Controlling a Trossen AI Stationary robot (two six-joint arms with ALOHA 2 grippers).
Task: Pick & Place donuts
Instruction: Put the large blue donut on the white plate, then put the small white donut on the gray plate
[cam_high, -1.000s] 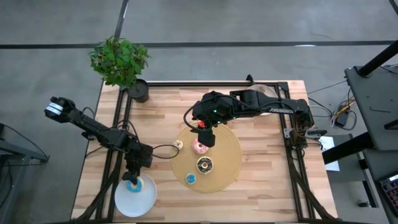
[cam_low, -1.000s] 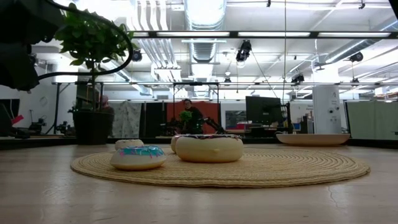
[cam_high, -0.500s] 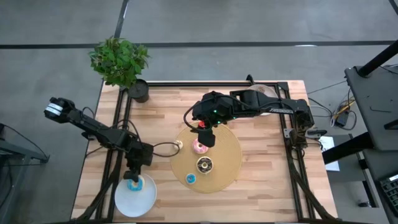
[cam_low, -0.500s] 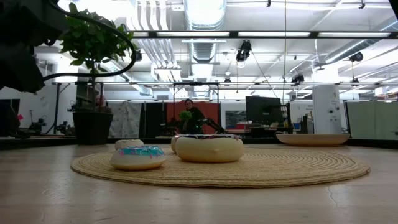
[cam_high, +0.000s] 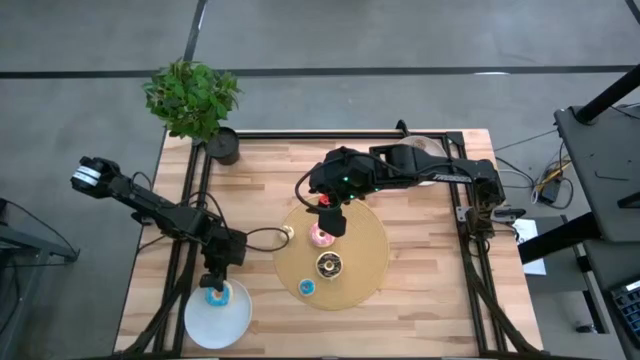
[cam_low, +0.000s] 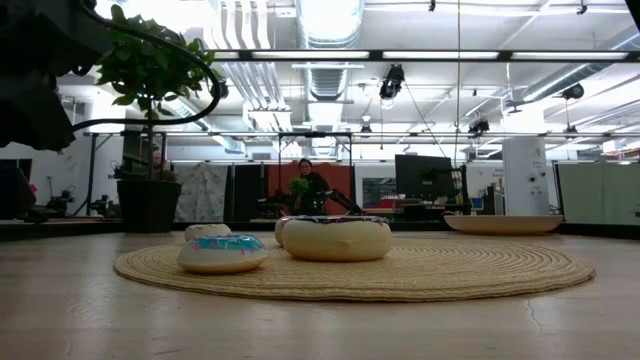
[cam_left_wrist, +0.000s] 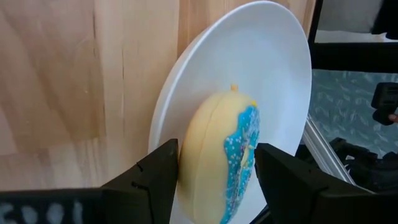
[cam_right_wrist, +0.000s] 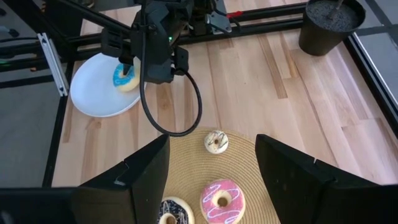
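A cream donut with blue icing (cam_left_wrist: 227, 158) lies roughly flat between my left gripper's (cam_left_wrist: 217, 180) fingers, over the far part of a white plate (cam_high: 217, 318) near the table's near-left corner. My right gripper (cam_high: 328, 213) hangs open above the far part of the round woven mat (cam_high: 362, 255), touching nothing. On the mat lie a pink donut (cam_high: 322, 235), a chocolate donut (cam_high: 329, 265), a tiny blue one (cam_high: 307, 287) and a tiny cream one (cam_high: 287, 233). The right wrist view shows the pink donut (cam_right_wrist: 222, 200) and the cream one (cam_right_wrist: 216, 142) below its fingers. My left gripper pinches the blue-iced donut by its outer rim (cam_left_wrist: 186, 155), one finger (cam_left_wrist: 163, 171) on each side, coming from above and pointing down. The donut lies roughly flat with its icing facing up. I cannot tell whether its lower edge touches the plate (cam_left_wrist: 273, 74).
A potted plant (cam_high: 192, 98) stands at the table's far-left corner. A second plate (cam_low: 503, 224) sits near the far-right edge, under the right arm. A black cable (cam_right_wrist: 171, 106) loops from the left arm over the table. Black frame rails run along the left and right edges.
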